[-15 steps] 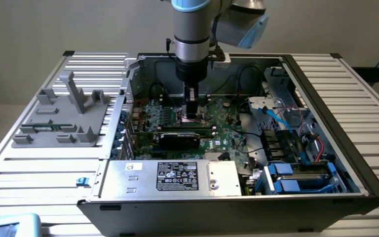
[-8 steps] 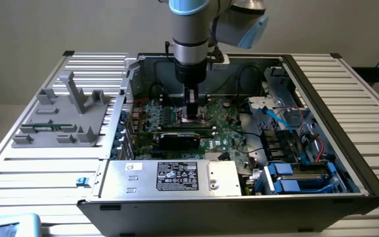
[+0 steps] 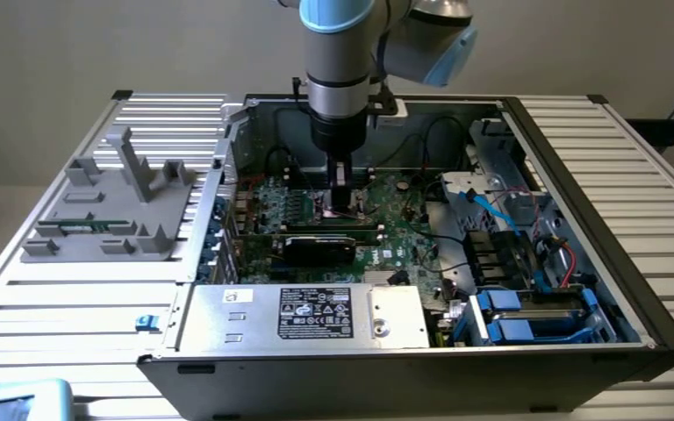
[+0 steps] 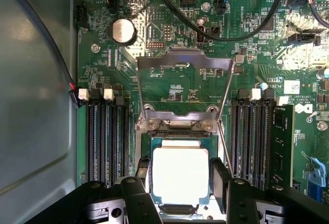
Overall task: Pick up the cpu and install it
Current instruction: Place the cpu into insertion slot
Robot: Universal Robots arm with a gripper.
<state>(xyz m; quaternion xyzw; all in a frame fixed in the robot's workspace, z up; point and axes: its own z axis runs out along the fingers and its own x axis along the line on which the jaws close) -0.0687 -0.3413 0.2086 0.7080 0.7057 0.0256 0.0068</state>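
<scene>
The computer case (image 3: 431, 377) lay open on the slatted desk (image 3: 630, 158). It held a green motherboard (image 4: 175, 85), a black expansion card (image 3: 326, 247), a silver box (image 3: 396, 317) along the near wall and blue drive carriers (image 3: 525, 323) at the exterior view's right. The silver box carried a black label (image 3: 313, 314) with white print, which could not be read. A grey fixture (image 3: 115, 210) stood on the desk outside the case, at the exterior view's left.

The arm reached straight down into the case, with the tool (image 3: 344, 203) low over the board. In the wrist view the socket's metal retaining frame (image 4: 182, 62) was swung back. The cpu (image 4: 180, 170), its shiny top glaring white, sat within the socket opening between the black memory slots (image 4: 108, 136). Whether it was fully seated could not be told. The tool (image 4: 180, 183) was closed on the cpu, with one finger (image 4: 142, 175) against each of two opposite edges.

Also on the board were a round coin cell (image 4: 123, 30) and a white sticker (image 4: 291, 86), whose print was not legible. Black cables (image 4: 221, 29) crossed above the board.
</scene>
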